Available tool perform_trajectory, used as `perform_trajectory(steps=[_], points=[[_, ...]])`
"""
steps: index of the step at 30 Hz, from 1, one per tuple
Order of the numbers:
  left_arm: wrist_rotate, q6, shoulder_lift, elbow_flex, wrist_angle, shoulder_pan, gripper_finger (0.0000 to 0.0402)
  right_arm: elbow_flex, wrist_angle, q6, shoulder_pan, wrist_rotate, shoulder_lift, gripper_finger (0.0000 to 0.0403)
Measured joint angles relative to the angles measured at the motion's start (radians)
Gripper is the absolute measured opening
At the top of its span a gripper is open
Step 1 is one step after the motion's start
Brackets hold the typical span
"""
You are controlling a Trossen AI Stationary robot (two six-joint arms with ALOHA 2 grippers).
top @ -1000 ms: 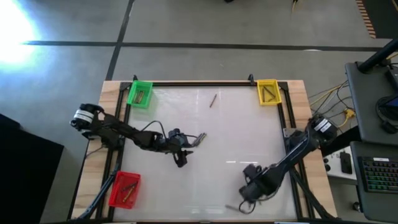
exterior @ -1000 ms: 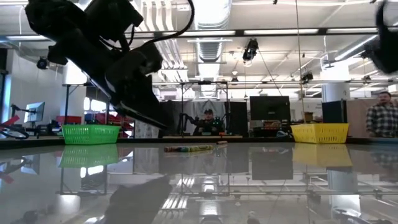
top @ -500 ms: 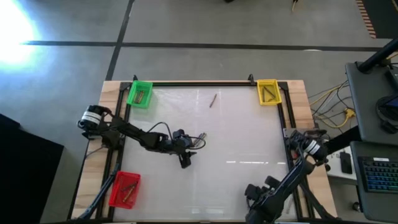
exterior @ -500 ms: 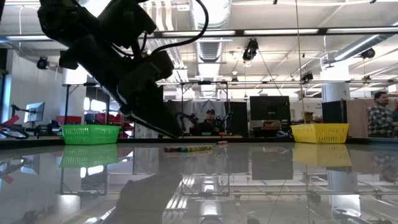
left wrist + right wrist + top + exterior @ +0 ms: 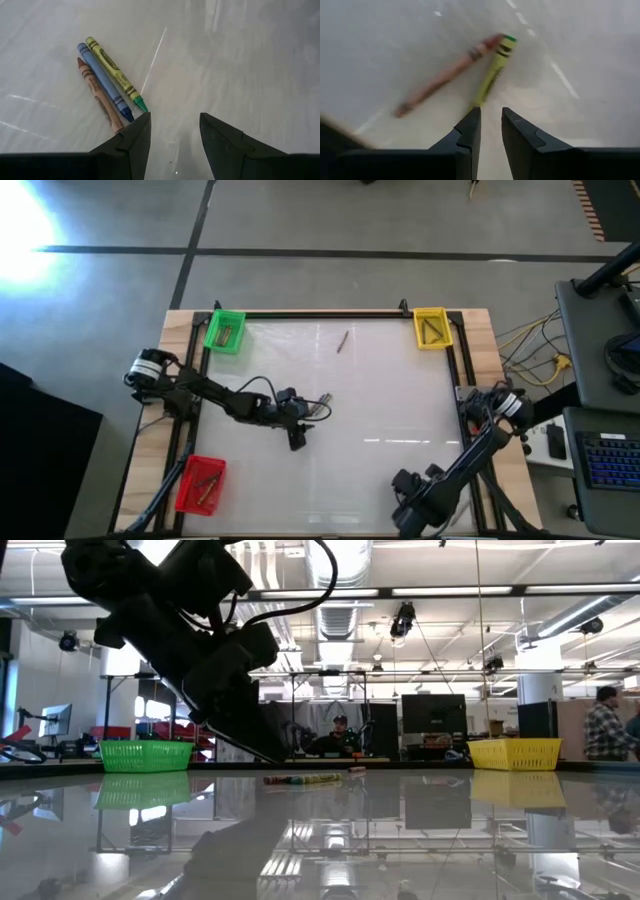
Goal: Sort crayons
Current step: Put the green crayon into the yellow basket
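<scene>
Left gripper slightly lower, fingers released beside three crayons, right gripper shifted slightly, fingers parted

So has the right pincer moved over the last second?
Yes. In the high view the right pincer has pulled back toward the table's near edge, farther from the yellow bin, and now hangs over two crayons.

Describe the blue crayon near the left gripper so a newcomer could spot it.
Find the left gripper, open over mid-table. Three crayons lie side by side just ahead of its fingers. The blue crayon is the middle one, between the green crayon and the brown crayon.
</scene>
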Motion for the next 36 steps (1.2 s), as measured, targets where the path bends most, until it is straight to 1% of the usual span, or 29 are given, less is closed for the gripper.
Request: perform_trajectory(steps=[5, 8, 13, 19, 24, 26, 28, 31, 36], points=[[0.000, 0.003, 0.000, -0.001, -0.002, 0.000, 0.0152, -0.063, 0.121, 0.034, 0.000, 0.028, -0.048, 0.0068], [0.000, 0.005, 0.000, -0.001, -0.002, 0.000, 0.0152, -0.092, 0.143, 0.052, 0.000, 0.034, -0.053, 0.0068], [0.000, 0.007, -0.001, -0.001, -0.003, 0.001, 0.0152, -0.141, 0.230, 0.048, 0.000, 0.030, -0.044, 0.0068], [0.000, 0.006, -0.001, -0.001, -0.004, 0.001, 0.0152, -0.160, 0.237, -0.003, 0.000, 0.034, -0.046, 0.0064], [0.000, 0.006, -0.001, -0.001, -0.003, 0.001, 0.0152, -0.152, 0.229, -0.048, -0.001, 0.045, -0.048, 0.0036], [0.000, 0.006, -0.001, -0.001, -0.003, 0.001, 0.0152, -0.147, 0.224, -0.055, -0.003, 0.063, -0.051, 0.0022], [-0.001, 0.006, -0.001, -0.001, -0.003, 0.001, 0.0152, -0.141, 0.212, -0.070, -0.005, 0.114, -0.057, 0.0013], [-0.001, 0.006, -0.001, -0.001, -0.003, 0.001, 0.0152, -0.140, 0.203, -0.094, -0.023, 0.181, -0.079, 0.0009], [-0.001, 0.006, -0.001, -0.001, -0.003, 0.002, 0.0152, -0.141, 0.134, -0.166, -0.078, 0.280, -0.140, 0.0009]])
